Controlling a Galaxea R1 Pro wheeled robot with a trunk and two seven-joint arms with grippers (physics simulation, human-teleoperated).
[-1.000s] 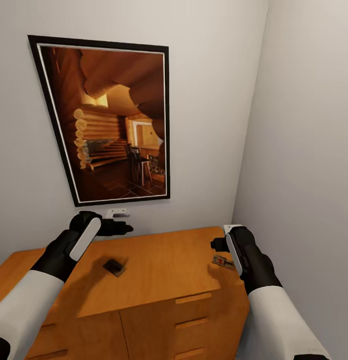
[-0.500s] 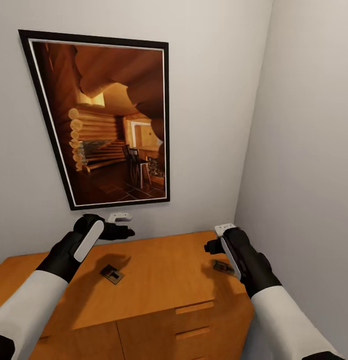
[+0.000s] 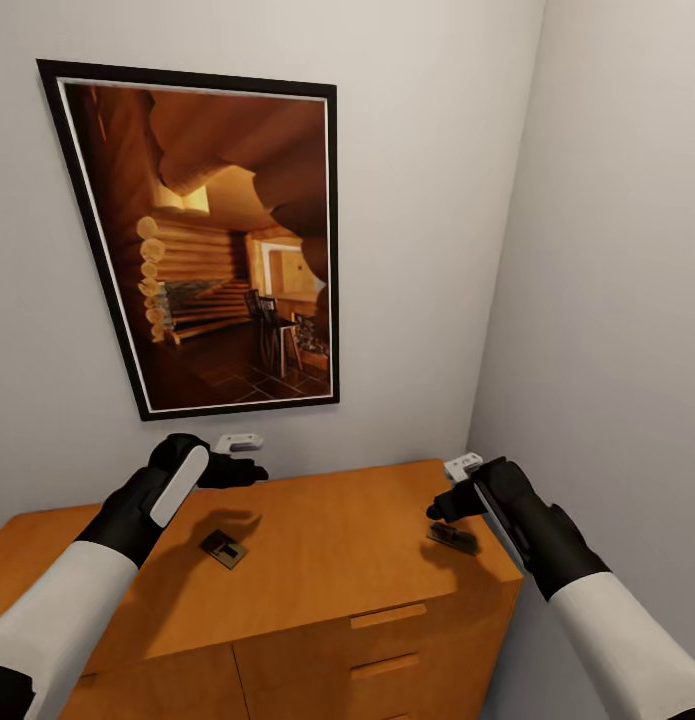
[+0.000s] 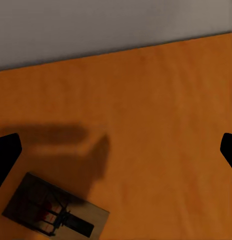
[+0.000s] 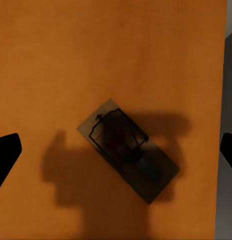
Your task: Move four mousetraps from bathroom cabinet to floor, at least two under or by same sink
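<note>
Grey corner walls are framing the orange-brown cabinet [image 3: 317, 560]. Two mousetraps are lying on its top: one [image 3: 224, 548] under the left gripper [image 3: 249, 466], one [image 3: 453, 538] near the right edge under the right gripper [image 3: 439, 508]. Both grippers are hovering with fingers spread, gripping nothing.

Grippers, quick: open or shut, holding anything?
Left gripper: open, empty, above the orange-brown wooden cabinet top.
Right gripper: open, empty, over a small flat tan mousetrap.

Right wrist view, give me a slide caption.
Open right gripper hovering above a small tan wooden mousetrap on the orange-brown cabinet top.
</note>
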